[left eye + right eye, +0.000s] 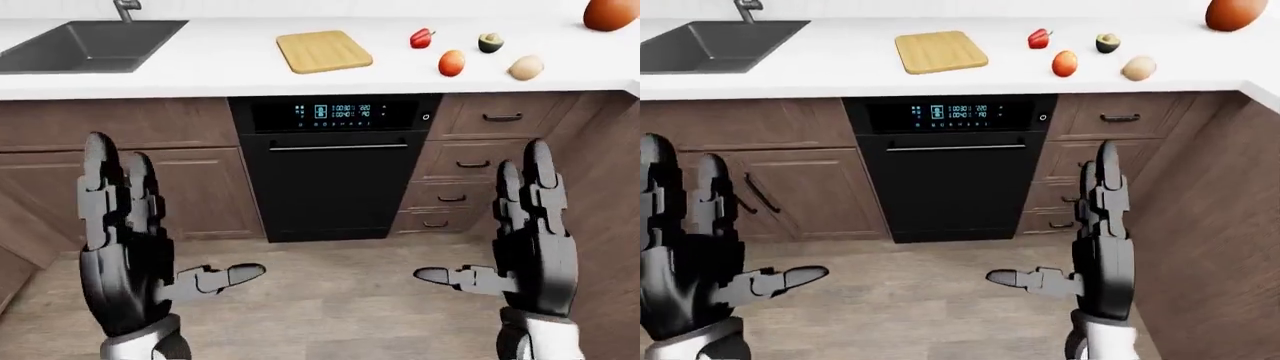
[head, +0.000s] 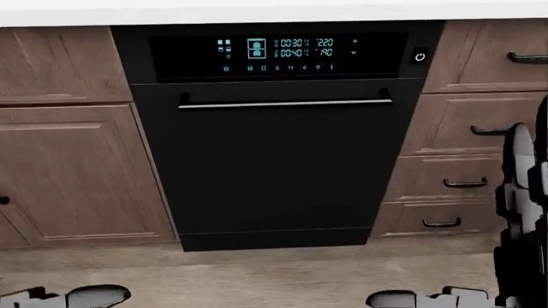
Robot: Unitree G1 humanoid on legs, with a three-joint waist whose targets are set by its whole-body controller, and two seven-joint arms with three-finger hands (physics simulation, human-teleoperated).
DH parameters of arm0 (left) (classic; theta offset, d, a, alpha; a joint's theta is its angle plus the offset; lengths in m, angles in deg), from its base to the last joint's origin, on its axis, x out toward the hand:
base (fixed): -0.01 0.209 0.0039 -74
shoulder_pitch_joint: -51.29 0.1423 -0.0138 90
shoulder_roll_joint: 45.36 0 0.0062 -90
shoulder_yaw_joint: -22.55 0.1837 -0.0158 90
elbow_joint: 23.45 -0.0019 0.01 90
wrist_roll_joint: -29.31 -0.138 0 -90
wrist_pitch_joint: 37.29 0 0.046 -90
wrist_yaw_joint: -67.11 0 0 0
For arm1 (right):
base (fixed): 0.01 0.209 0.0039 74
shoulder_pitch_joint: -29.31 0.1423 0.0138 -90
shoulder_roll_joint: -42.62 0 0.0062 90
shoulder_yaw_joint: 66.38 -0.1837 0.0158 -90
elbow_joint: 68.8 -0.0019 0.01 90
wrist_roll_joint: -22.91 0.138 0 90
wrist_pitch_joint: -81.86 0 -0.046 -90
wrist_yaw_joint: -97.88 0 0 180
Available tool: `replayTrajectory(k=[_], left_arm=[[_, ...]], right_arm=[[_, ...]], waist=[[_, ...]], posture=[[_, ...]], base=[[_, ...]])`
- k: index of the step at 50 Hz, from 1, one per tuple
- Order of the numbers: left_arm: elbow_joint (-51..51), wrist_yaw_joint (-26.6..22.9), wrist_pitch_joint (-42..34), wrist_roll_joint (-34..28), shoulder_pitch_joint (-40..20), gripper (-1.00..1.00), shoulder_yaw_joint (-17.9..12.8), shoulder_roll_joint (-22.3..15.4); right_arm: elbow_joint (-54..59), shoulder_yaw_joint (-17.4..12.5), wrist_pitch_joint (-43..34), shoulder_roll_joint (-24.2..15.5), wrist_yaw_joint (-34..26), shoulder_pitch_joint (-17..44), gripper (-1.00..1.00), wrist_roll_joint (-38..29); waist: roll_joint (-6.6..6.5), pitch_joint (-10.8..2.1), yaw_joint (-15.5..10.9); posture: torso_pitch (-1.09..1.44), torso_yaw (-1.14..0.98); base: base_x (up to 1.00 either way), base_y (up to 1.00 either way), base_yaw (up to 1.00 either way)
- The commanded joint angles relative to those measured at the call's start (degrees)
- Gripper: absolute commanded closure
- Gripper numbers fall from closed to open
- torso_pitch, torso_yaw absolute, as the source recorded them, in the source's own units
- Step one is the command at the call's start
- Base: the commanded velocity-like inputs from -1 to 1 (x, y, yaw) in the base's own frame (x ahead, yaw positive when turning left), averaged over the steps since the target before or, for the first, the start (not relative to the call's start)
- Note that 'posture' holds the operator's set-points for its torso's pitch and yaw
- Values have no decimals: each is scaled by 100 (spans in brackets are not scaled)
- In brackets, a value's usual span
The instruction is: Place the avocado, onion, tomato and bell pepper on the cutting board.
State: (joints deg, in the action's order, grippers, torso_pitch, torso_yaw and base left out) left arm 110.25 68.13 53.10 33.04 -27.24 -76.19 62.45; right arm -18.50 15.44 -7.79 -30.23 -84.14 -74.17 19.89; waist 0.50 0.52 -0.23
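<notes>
Both hands are raised and empty: left hand (image 1: pixel 125 255) and right hand (image 1: pixel 535 247) hold their fingers (image 1: pixel 98 187) spread, grasping nothing. On the white table (image 1: pixel 200 67), the cutting board (image 1: pixel 323 51) lies bare. The bell pepper (image 1: pixel 422 37), avocado (image 1: pixel 490 43), tomato (image 1: pixel 452 63) and onion (image 1: pixel 526 67) sit right of it, apart. The black oven (image 1: pixel 333 165) stands below.

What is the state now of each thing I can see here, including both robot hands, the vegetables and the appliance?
Left hand: open, empty.
Right hand: open, empty.
Pale wooden cutting board: flat on the counter, bare.
Red bell pepper: off the board.
Halved avocado: off the board.
Orange-red tomato: off the board.
Pale onion: off the board.
Black oven: door shut, display lit.
Grey sink: empty.
</notes>
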Motion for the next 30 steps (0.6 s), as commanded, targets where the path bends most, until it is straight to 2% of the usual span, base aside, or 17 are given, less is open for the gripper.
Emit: replayTrajectory(k=[1,4,7,15,19,25,27,28,29,30], left_arm=[[474,-23,223,109,12,-100,-2,4],[619,-108,516,195,169,-100,71,72],[834,-125,522,170,262,-100,112,90],[1217,-137,475,174,370,-100,130,138],[1304,-75,639,55,339,-100,13,192],[1254,-39,811,-123,396,-100,101,214],[1341,-47,242,249,347,-100,103,154],[1297,-57,247,250,309,-100,74,141],[1266,-101,413,107,387,-100,178,161],[1276,-101,433,86,408,-100,203,165]], right_arm=[[-327,38,310,-1,-121,-54,-100,-78],[-746,154,435,40,-205,-214,-100,-512],[-946,167,270,97,-233,-213,-100,-600],[-1195,69,225,162,-252,-253,-100,-468],[-1651,-46,17,201,-354,-299,-100,-409],[-1730,-38,137,259,-430,-361,-100,-388],[-1773,-25,156,265,-441,-371,-100,-420],[-1704,-13,199,263,-435,-359,-100,-456],[-1712,-7,164,255,-488,-371,-100,-320],[-1737,-19,139,257,-504,-376,-100,-252]], waist=[[-11,-66,-2],[-7,-36,0],[-19,-21,1],[-14,5,4],[-15,19,-8],[-11,26,2],[-12,24,0],[-17,20,-2],[-37,-28,-14],[-117,98,-26]], posture=[[0,0],[0,0],[0,0],[0,0],[0,0],[0,0],[0,0],[0,0],[0,0],[0,0]], base=[[0,0,0],[0,0,0],[0,0,0],[0,0,0],[0,0,0],[0,0,0],[0,0,0],[0,0,0],[0,-24,0],[0,-29,0]])
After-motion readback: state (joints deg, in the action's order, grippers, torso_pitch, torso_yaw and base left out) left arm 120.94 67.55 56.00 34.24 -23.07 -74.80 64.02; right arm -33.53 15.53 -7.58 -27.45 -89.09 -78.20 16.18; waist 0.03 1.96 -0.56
